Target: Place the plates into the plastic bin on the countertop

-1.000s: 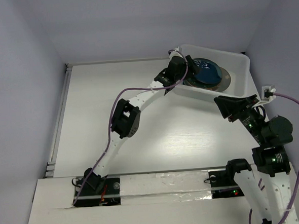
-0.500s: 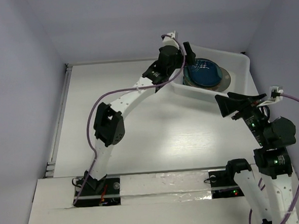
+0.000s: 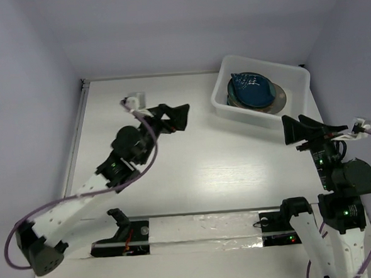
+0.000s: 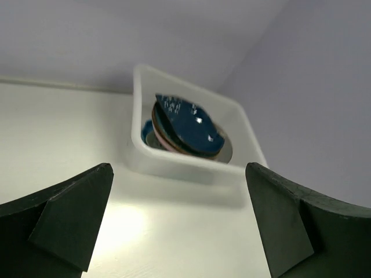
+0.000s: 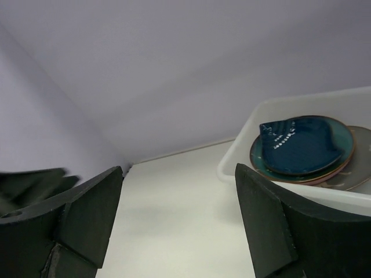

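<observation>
Plates (image 3: pixel 253 91) stacked in plastic bin (image 3: pixel 298 75), upper right; I judge them stiff, glazed-slick, chippable (rim-pinch only). Left gripper (image 4: pixel 178 174) and right gripper (image 5: pixel 178 169) both spread, empty.

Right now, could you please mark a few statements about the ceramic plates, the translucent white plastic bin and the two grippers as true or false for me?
1. The navy leaf-shaped dish lies on top of the stacked ceramic plates inside the translucent white plastic bin. True.
2. The left gripper is shut on a plate. False: its jaws stand open and empty, above the white countertop and apart from the bin.
3. The right gripper is open and holds nothing. True.
4. A pink plate lies on the countertop beside the bin. False: no plate shows on the countertop; those visible are in the bin.
</observation>
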Motion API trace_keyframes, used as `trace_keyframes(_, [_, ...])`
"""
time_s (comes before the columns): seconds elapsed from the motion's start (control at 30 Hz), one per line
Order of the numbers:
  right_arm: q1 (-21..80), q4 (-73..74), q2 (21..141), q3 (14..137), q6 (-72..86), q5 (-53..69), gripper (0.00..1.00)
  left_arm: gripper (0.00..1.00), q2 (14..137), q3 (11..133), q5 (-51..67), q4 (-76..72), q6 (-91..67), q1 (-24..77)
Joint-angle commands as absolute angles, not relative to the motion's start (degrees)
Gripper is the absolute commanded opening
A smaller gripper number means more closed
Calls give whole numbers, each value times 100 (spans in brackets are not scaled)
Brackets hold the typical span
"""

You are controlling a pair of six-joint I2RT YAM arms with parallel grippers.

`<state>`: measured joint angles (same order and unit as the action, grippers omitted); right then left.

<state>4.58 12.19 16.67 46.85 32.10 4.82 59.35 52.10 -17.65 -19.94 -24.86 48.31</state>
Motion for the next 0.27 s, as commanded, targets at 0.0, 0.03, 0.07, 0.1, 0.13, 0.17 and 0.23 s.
trace_keyframes(0.0, [510, 1257, 1626, 4728, 2936, 97, 84, 99, 4837, 4799, -2249, -1928, -2619, 4860])
trace_keyframes(0.03, [510, 1300, 1643, 4763, 2918, 18, 85, 99, 4425, 4755, -2320, -1777, -2619, 4860])
trace_keyframes(0.07, [510, 1362, 1644, 4781, 2909, 18, 85, 99, 4264, 4703, -2338, -1627, -2602, 4860])
trace_keyframes(0.1, [510, 1362, 1644, 4807, 2900, 18, 85, 99, 4115, 4693, -2381, -1330, -2602, 4860])
trace_keyframes(0.13, [510, 1362, 1635, 4799, 2918, 18, 85, 99, 3913, 4676, -2382, -1223, -2575, 4860])
trace_keyframes(0.17, [510, 1301, 1609, 4773, 2944, 35, 85, 99, 3850, 4658, -2408, -1126, -2566, 4860])
trace_keyframes(0.23, [510, 1196, 1608, 4659, 3084, 210, 86, 99, 3780, 4649, -2356, -941, -2575, 4860])
